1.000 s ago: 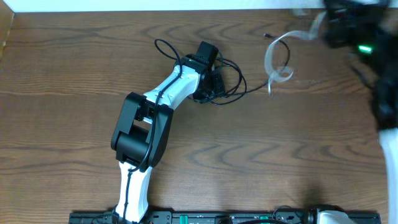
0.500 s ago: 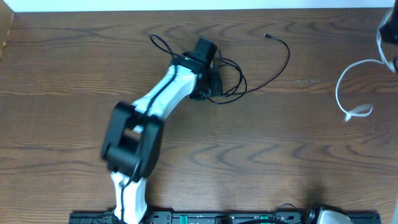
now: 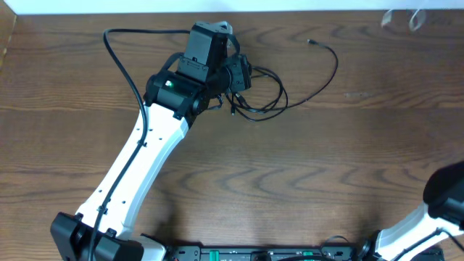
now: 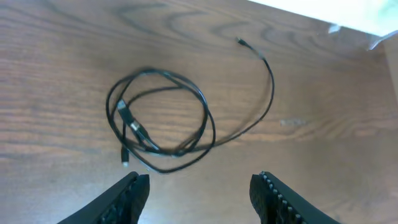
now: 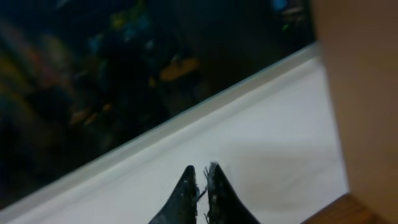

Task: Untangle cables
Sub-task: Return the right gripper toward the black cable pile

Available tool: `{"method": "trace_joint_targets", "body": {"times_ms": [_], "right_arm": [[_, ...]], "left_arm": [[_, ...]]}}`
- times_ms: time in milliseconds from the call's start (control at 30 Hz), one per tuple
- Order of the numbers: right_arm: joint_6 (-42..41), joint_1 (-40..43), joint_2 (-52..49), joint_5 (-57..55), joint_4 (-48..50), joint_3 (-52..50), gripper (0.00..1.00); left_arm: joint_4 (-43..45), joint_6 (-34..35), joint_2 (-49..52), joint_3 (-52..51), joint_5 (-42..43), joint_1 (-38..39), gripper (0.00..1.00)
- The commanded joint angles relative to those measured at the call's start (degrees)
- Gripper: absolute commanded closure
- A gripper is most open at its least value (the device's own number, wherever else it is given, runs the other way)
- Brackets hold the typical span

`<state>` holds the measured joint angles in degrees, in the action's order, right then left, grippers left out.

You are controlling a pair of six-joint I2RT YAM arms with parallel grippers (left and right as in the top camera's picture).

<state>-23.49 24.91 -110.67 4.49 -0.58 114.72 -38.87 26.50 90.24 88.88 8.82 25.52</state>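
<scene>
Separation: your pinched-shut right end effector (image 5: 200,180) has drawn the thin white cable (image 3: 417,16) well away, leaving looped thin black cables (image 4: 132,126) beneath your spread-open left end effector (image 4: 199,186).

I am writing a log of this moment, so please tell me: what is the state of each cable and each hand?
Black cables: coiled together, tangled, lying flat.
White cable: apart from them, at the far edge of the table, mostly out of view.
Left hand: open, empty, near the coil.
Right hand: shut; contents not visible.
</scene>
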Motion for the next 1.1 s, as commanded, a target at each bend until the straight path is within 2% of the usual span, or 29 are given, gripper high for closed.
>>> {"method": "trace_joint_targets", "body": {"times_ms": [0,100,233,367,400,467,533,567,600,700,767,967,1067], "right_arm": [[-0.8,0.2,-5.0,-10.3,1.1,2.3,0.95],[-0.7,0.4,-9.9,-10.3,1.3,2.3,0.99],[0.0,0.3,-17.0,-6.2,0.7,2.3,0.99],[0.0,0.3,-20.0,-6.2,-2.7,2.3,0.97],[0.3,0.2,-20.0,-5.6,-4.6,2.3,0.9],[4.3,0.2,-19.7,2.6,-6.1,2.3,0.56],[4.9,0.2,-19.2,8.7,-8.3,2.3,0.42],[4.9,0.1,-18.8,14.6,-11.1,2.3,0.31],[4.9,-0.1,-18.6,17.2,-12.4,2.3,0.27],[5.6,-1.7,-18.6,32.7,-18.8,2.3,0.25],[6.7,-3.4,-18.6,36.1,-23.8,2.3,0.23],[13.1,-11.6,-18.7,34.8,-37.9,1.8,0.18],[13.3,-16.4,-18.7,26.6,-44.6,1.7,0.18]], "left_arm": [[0.2,-1.2,0.1,0.2,-2.6,-0.1,0.42],[0.3,-1.2,0.1,0.2,-3.6,-0.1,0.42],[0.7,-1.2,0.1,0.2,-3.6,-0.1,0.42],[0.8,-1.2,0.1,0.2,-3.6,-0.1,0.42],[0.8,-1.2,0.2,0.2,-4.1,-0.1,0.42],[0.8,-1.2,0.5,0.1,-5.6,-0.1,0.42],[0.8,-1.2,0.9,0.1,-5.7,-0.1,0.42],[0.8,-1.1,1.3,0.1,-5.6,-0.1,0.42],[0.8,-0.9,1.8,0.1,-5.4,-0.1,0.42],[0.6,-0.7,3.9,0.1,-4.8,0.0,0.42],[0.1,0.5,5.1,0.1,-4.8,0.0,0.42],[-1.6,4.2,9.8,0.1,-4.8,0.0,0.41],[-2.7,4.2,11.7,0.1,-4.8,0.0,0.41]]}}
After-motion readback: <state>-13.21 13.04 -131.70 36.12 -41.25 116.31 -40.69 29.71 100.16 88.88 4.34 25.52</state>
